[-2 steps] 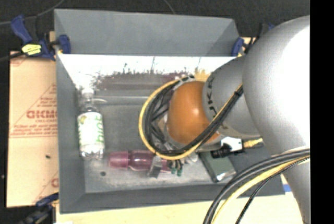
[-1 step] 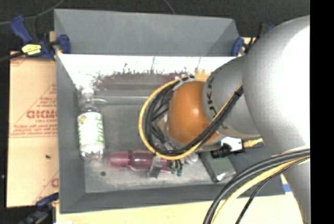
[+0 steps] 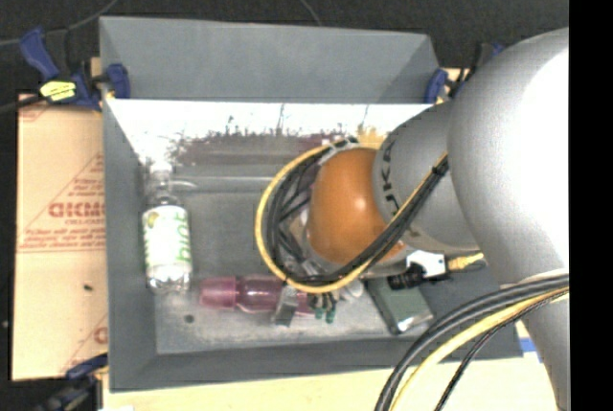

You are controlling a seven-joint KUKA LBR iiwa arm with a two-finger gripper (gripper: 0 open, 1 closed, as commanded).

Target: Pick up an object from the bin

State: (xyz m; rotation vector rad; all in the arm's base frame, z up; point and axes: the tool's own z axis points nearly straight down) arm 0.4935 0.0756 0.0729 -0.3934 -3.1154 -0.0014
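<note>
The gripper (image 3: 299, 306) is down at the right end of a pink translucent plastic bottle (image 3: 235, 292), which lies along the front wall of the grey metal bin (image 3: 129, 208) (apart or together, I cannot tell). A clear plastic bottle with green label (image 3: 168, 246) lies to the left.

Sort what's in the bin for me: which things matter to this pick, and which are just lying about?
In play:
- end effector, low near the front of the bin
- pink bottle, lying on its side, its right end at the end effector

Lying about:
- clear bottle with green label, far left
- dark box, front right, partly under the arm
</note>
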